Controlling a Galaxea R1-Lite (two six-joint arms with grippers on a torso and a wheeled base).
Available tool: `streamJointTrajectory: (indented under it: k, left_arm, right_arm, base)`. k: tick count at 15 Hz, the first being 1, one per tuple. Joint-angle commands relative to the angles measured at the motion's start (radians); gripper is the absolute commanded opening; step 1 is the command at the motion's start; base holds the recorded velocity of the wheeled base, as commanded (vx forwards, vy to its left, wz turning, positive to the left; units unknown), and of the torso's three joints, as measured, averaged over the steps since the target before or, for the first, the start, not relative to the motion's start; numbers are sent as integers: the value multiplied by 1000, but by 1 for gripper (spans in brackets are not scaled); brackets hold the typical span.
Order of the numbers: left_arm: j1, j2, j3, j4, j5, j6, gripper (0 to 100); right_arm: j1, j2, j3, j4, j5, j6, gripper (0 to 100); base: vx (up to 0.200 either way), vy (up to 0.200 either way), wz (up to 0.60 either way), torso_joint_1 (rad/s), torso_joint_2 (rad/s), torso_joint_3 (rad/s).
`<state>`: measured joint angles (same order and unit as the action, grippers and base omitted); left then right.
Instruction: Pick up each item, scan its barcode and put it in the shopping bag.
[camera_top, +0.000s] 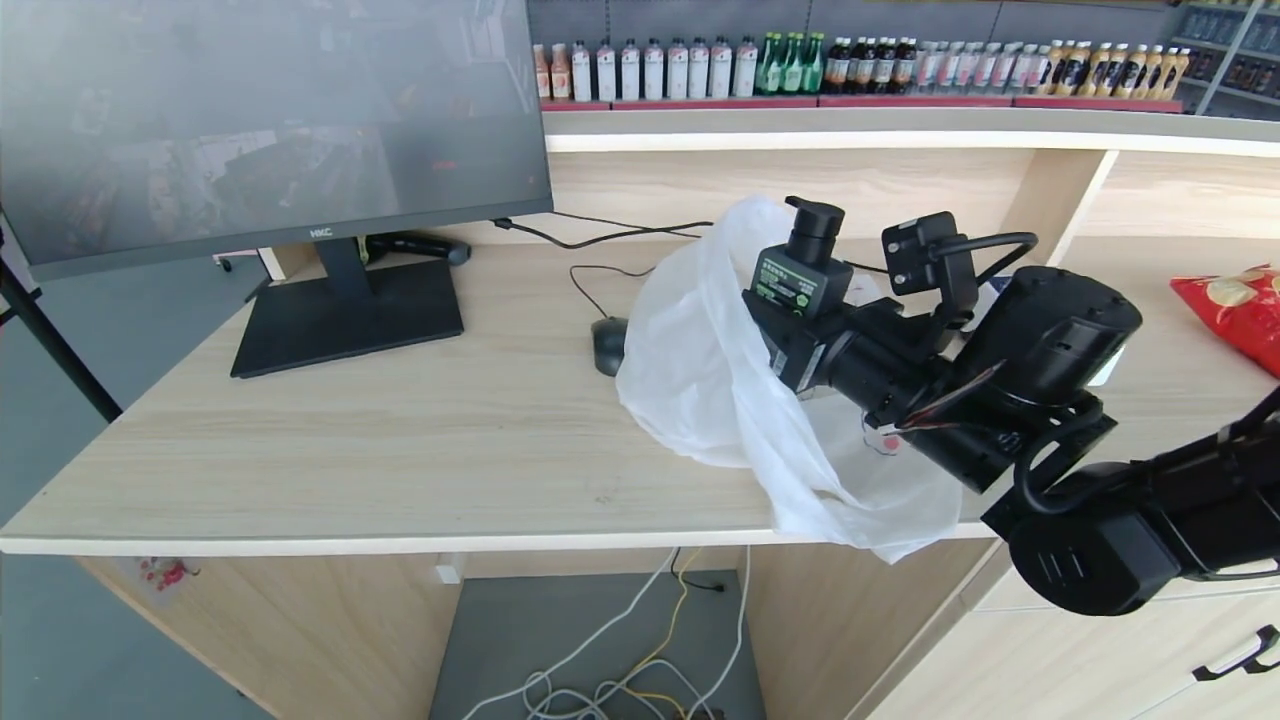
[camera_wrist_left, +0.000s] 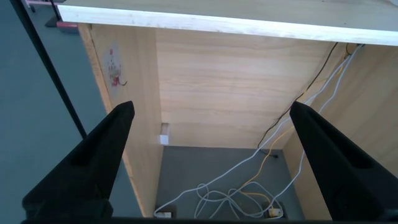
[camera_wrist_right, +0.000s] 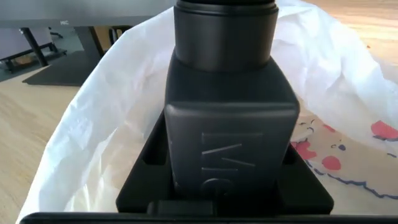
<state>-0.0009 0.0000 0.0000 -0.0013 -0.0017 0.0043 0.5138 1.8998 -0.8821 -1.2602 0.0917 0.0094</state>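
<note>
A black bottle (camera_top: 806, 262) with a green label and a black cap is held upright in my right gripper (camera_top: 797, 310), which is shut on it. It hangs at the mouth of the white plastic shopping bag (camera_top: 700, 370), which lies open on the wooden counter (camera_top: 400, 430). In the right wrist view the bottle (camera_wrist_right: 227, 118) sits between the fingers (camera_wrist_right: 140, 180) with the bag (camera_wrist_right: 106, 130) spread behind it. My left gripper (camera_wrist_left: 211, 155) is open and holds nothing; it is below the counter's edge, facing the cabinet recess.
A monitor (camera_top: 270, 120) on a black stand is at the back left, with a handheld scanner (camera_top: 420, 245) behind it. A mouse (camera_top: 608, 345) lies left of the bag. A red snack bag (camera_top: 1235, 310) is at far right. Cables (camera_wrist_left: 236, 193) lie on the floor.
</note>
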Motion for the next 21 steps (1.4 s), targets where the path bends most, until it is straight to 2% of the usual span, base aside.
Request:
streamJointTrajectory:
  k: [1, 6, 10, 13, 16, 21]
  left_arm:
    - [1, 0, 0, 0, 0, 0, 100]
    - [1, 0, 0, 0, 0, 0, 100]
    - [-1, 0, 0, 0, 0, 0, 100]
    - [-1, 0, 0, 0, 0, 0, 100]
    - [1, 0, 0, 0, 0, 0, 100]
    - [1, 0, 0, 0, 0, 0, 100]
  right_arm:
    - [29, 13, -24, 12, 0, 1, 0]
    - [92, 70, -57, 7, 5, 1, 0]
    - [95, 117, -87, -2, 8, -2, 0]
    - [89, 140, -77, -18, 8, -26, 0]
    - [91, 197, -66, -99, 56, -91, 0]
    - [89, 214, -5, -154, 59, -98, 0]
  base:
    - [0, 0, 0, 0, 0, 0]
    - [0, 0, 0, 0, 0, 0]
    - [0, 0, 0, 0, 0, 0]
    - [0, 0, 0, 0, 0, 0]
    - [0, 0, 0, 0, 0, 0]
    - [0, 0, 0, 0, 0, 0]
